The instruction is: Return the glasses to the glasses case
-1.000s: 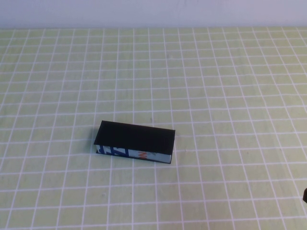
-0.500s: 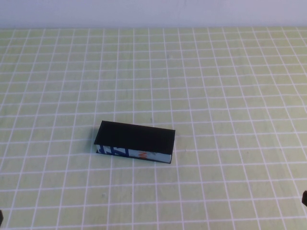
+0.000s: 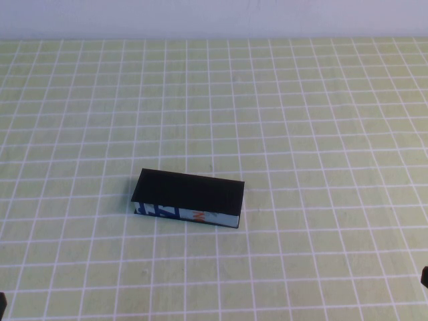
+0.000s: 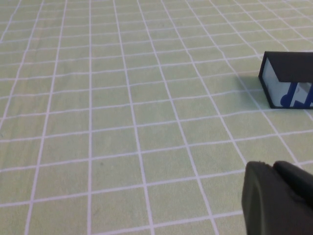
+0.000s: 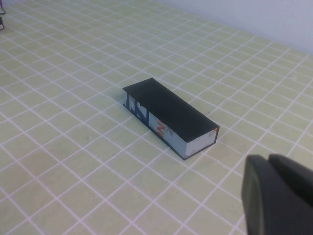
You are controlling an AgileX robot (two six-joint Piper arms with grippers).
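Now | glasses case (image 3: pixel 188 198) closed on checked cloth (image 3: pixel 321 120) | right claw (image 5: pixel 279 193) pressed together | left claw (image 4: pixel 276 196) unclear

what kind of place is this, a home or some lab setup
Probably a lab or test bench: a bare table under a green grid cloth, a plain pale wall behind, one closed glasses case, and the left gripper and right gripper parked at the near corners.

You see a pale green worktop (image 3: pixel 321 134) ruled with a white grid. The glasses case (image 3: pixel 189 192) has a black lid, and its long side is printed white, blue and orange-red.
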